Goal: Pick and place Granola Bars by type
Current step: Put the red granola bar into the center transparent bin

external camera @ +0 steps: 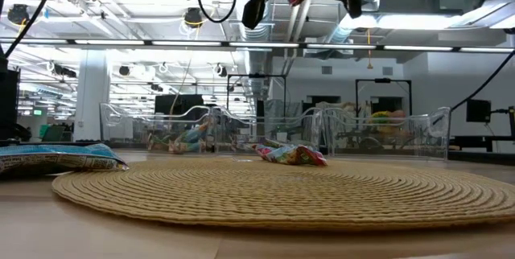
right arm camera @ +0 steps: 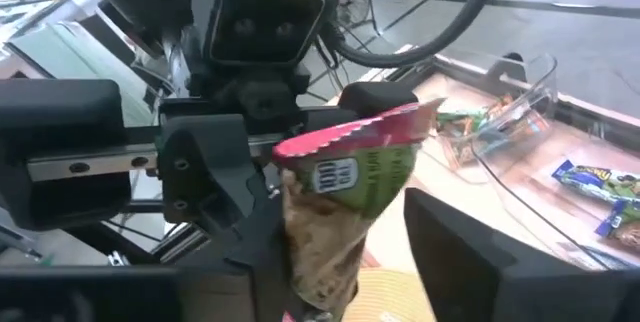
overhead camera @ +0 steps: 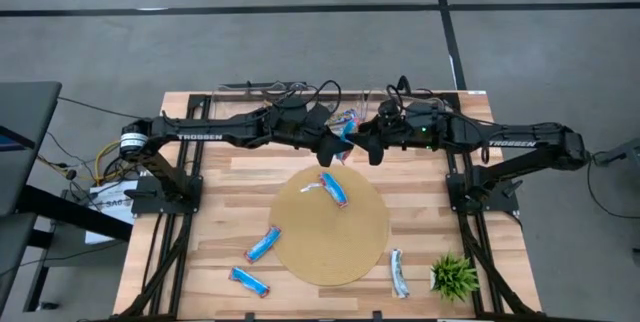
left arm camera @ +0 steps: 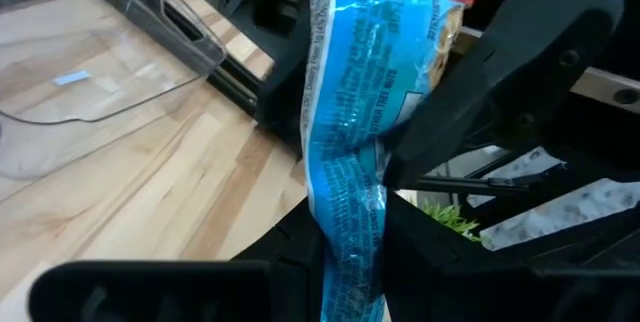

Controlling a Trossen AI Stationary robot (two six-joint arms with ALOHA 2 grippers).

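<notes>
We judge the sorting to be well short of done. One blue bar (left arm camera: 350, 112) hangs in the air between the two claws at the rear middle of the table. The left claw (overhead camera: 330, 147) is clenched on its lower end. The right claw (overhead camera: 366, 148) faces it with the wrapper between its fingers, which are closing on it.

Four bars lie unsorted:
- a blue one (overhead camera: 334, 189) on the mat (overhead camera: 330, 252)
- two blue ones (overhead camera: 263, 245) (overhead camera: 249, 281) on the bare wood to the left
- a silvery one (overhead camera: 399, 273) beside the plant (overhead camera: 455, 275)

A few bars (right arm camera: 590, 184) already sit in the trays (right arm camera: 500, 102) at the back.

The wrappers are thin, glossy, crinkled film with flat crimped ends. The mat is a round coil of coarse woven fibre, the trays are clear hard plastic, and the table is pale planked wood.
</notes>
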